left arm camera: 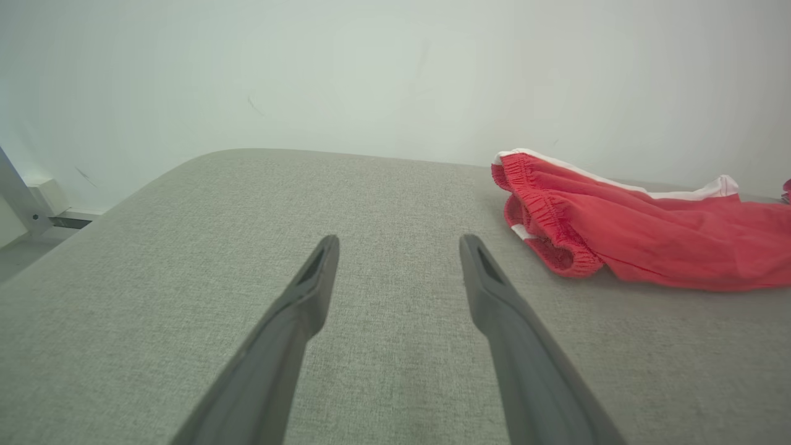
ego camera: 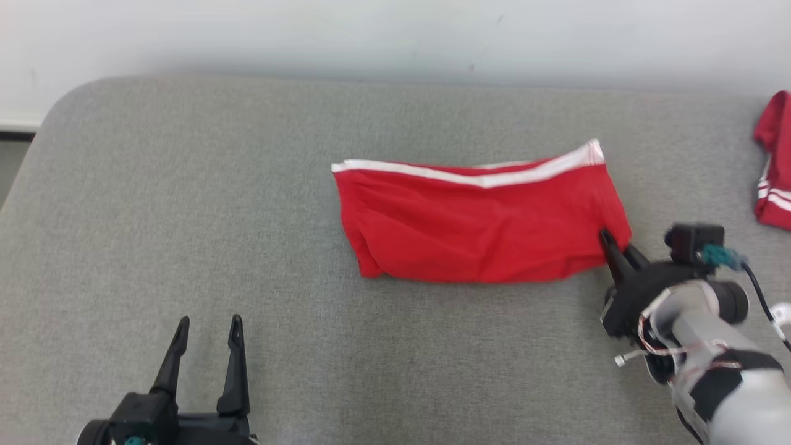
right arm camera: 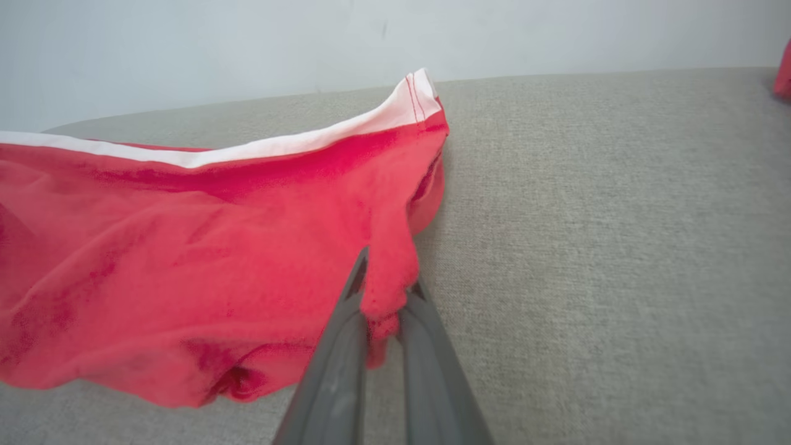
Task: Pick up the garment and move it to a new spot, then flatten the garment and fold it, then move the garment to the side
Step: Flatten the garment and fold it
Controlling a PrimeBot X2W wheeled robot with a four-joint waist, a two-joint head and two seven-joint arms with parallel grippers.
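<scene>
Pinching claw: right claw clamped on the near right corner of the folded red cloth garment with a white stripe.
Garment's place: lying mid grey fabric-covered tabletop.
Idle claw: left claw spread wide, well apart from it.

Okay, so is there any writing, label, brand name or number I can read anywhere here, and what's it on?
None can be read.
Garment: white stripe along one edge, no print or tag showing.
Other garment: white stripes, no lettering.
Left pincer, right pincer, couch: no markings to be made out.
</scene>
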